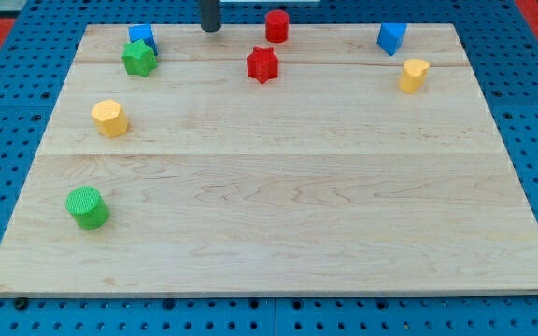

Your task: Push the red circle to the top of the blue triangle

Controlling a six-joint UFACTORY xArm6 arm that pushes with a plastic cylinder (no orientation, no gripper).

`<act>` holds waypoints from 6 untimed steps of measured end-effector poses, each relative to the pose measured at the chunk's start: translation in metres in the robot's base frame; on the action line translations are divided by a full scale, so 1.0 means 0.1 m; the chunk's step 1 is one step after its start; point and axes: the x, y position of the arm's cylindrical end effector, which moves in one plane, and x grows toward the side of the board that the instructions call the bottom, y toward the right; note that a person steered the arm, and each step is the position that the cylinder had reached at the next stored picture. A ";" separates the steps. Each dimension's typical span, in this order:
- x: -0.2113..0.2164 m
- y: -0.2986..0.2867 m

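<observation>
The red circle (276, 25), a short upright cylinder, stands near the board's top edge, a little right of centre. My tip (211, 29) is at the top edge, to the view's left of the red circle, with a gap between them. A blue block (392, 37) that looks wedge-shaped sits at the top right, well to the right of the red circle. A second blue block (141, 36), more cube-like, sits at the top left, partly hidden behind a green star (139, 59).
A red star (262, 64) lies just below the red circle. A yellow block (414, 75) sits below the right blue block. A yellow hexagon (109, 119) is at the left and a green circle (87, 206) at the lower left. The wooden board (278, 233) rests on a blue perforated table.
</observation>
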 end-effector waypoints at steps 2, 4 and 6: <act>0.01 0.49; 0.02 0.95; 0.01 1.41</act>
